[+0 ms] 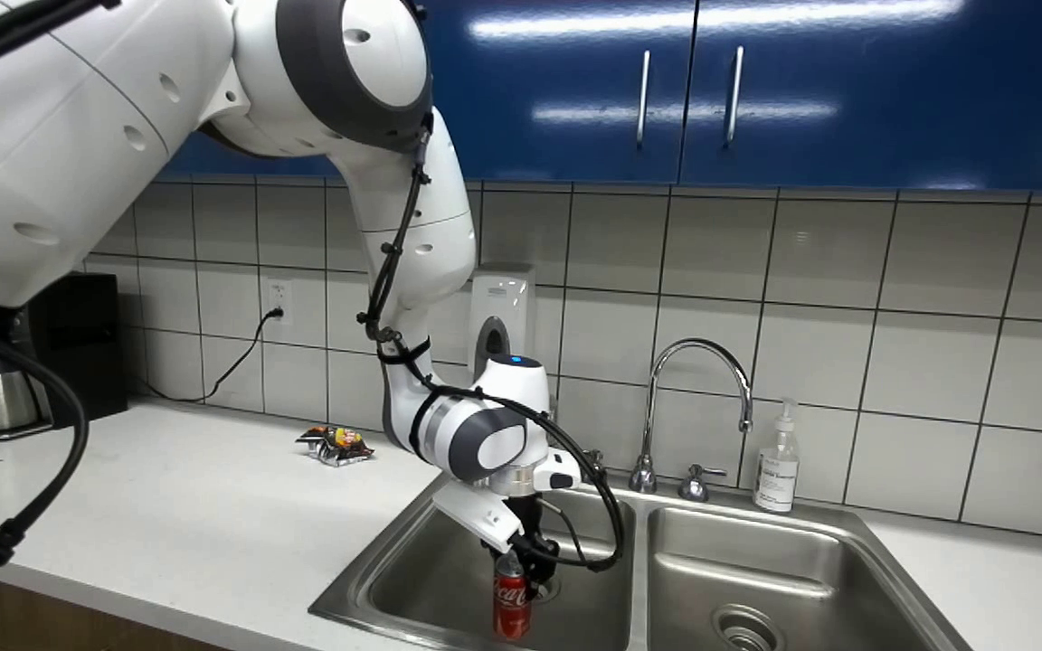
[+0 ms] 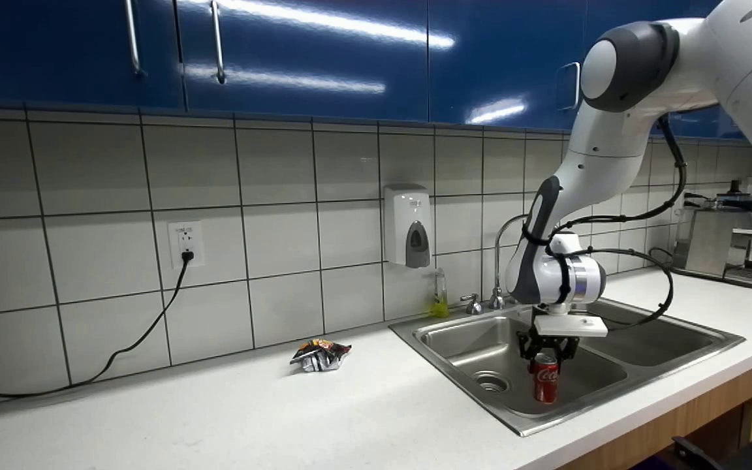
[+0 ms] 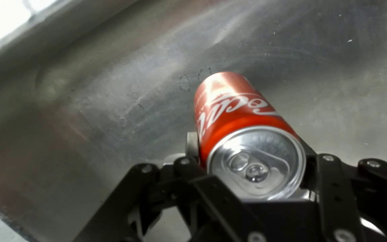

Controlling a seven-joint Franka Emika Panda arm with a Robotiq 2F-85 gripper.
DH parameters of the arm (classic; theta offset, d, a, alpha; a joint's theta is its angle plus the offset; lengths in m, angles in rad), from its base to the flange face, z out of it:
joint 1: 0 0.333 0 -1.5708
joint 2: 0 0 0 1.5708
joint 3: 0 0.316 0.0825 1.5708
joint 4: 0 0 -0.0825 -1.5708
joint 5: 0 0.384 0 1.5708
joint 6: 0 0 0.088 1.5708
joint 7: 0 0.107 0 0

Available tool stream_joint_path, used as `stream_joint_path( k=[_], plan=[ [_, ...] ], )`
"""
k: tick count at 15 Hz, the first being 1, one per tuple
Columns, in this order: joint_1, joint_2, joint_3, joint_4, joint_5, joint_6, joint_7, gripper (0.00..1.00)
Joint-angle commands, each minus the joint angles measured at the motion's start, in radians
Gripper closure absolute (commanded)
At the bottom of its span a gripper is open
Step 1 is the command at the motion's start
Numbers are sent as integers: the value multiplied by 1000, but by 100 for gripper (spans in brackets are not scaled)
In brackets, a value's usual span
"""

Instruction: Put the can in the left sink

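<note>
One can (image 3: 245, 134) is showing a silvery lid with its pull tab lying flat, and white script is curling across its glossy red side. One gripper (image 2: 546, 362) is holding it near the top, both jaws pressing in from opposite sides. The can is pointing straight up inside the left sink (image 1: 435, 570); whether its base is touching the bottom, I cannot tell. One right-hand basin (image 1: 729, 542) is lying just beside, and each of the two is showing one round drain (image 1: 747, 628). On the white counter (image 1: 168, 506), one crumpled wrapper (image 1: 337, 446) is lying near the sink. Behind the basins, one chrome faucet (image 1: 642, 472) is arching between two taps (image 1: 695, 485). Two bottles (image 1: 775, 479) are standing near the back rim, one with a white label, one holding yellow liquid (image 2: 440, 308). One white dispenser (image 2: 408, 225) is hanging on the tiled wall (image 2: 89, 261) below blue cabinets (image 2: 317, 52).
</note>
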Motion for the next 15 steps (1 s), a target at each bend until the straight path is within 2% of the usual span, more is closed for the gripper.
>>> stream_joint_path(
  k=[1,15],
  plan=[
    [-40,35,36,29,-8,35,-29,62],
    [-37,137,42,99,-27,55,-18,62]
  ],
)
